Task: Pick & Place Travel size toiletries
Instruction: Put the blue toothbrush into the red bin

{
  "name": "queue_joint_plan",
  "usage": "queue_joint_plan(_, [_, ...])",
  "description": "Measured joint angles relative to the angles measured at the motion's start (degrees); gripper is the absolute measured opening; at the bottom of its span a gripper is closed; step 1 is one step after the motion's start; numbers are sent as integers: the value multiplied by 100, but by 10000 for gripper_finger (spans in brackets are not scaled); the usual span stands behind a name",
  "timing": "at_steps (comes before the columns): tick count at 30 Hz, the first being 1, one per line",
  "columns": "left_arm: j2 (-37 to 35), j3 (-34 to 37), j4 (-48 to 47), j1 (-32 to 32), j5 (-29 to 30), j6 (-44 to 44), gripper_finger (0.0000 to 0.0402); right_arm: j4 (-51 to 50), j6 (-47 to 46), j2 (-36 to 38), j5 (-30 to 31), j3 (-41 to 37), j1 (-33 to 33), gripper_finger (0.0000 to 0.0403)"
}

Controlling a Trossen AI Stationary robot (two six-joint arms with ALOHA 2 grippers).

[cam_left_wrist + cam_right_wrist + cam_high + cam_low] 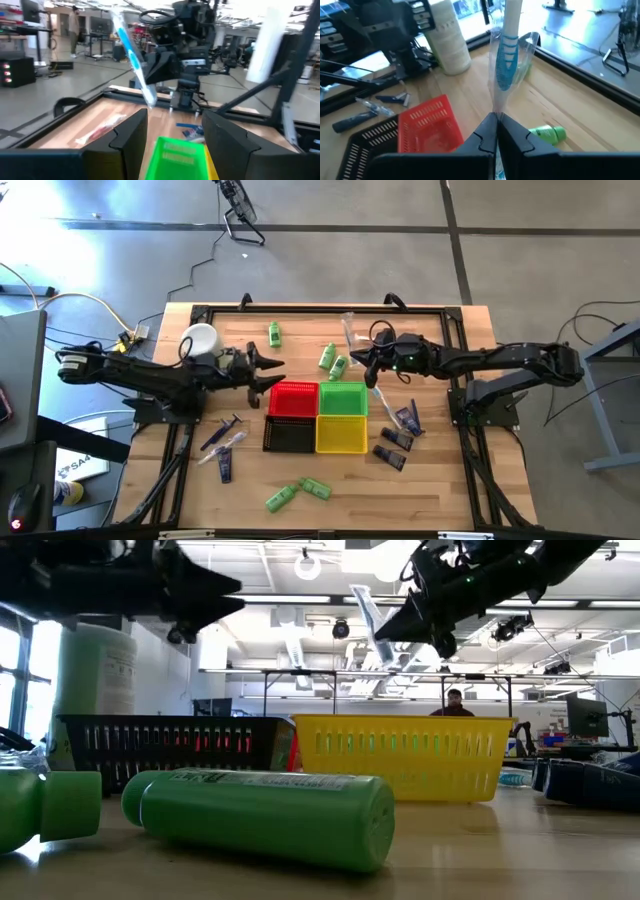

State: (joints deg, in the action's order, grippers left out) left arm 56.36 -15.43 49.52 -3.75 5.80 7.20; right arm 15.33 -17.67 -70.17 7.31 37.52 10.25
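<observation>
One toothbrush [507, 47], sealed in a clear wrapper, is clamped in the right tool [496, 131], whose fingers are closed tight on the wrapper's lower end. In the high view it hangs above the counter [450, 480], just behind the green basket [343, 399]; the brush stands up from the fingers, tilted somewhat.

Handling, judged: very light, so weight is no concern. Handle stiff, but the wrapper is thin, crinkly film and probably slippery. The pinch looks to be on film near the tip rather than on the handle, so the brush may pivot or slide out on a quick move. A better hold would be mid-handle, across the narrow width.

Looks: slim white handle, light-blue banded section partway up, glossy see-through sleeve around it.

Left tool [175, 137] is empty, fingers parted, hovering near the red basket [293, 398] and facing the right arm.

Other toiletries lie on the counter: green bottles [333, 360] behind the baskets and more near the front edge, dark tubes [405, 420] to the right of the yellow basket [341, 435], more sticks and tubes left of the black basket [290, 437]. A tall white canister or roll stands beside the left arm.
</observation>
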Motion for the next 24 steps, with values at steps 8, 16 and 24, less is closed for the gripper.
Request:
queue_joint_plan(8, [538, -578, -113, -68, 257, -136, 187, 614, 149, -312, 22, 1, -176, 3])
queue_joint_plan(16, [572, -659, -121, -964, -337, 559, 187, 1708, 365, -1105, 2, 0, -377, 3])
queue_joint_plan(24, [572, -659, -86, -1163, -1017, 663, 187, 3048, 442, -1779, -19, 0, -425, 3])
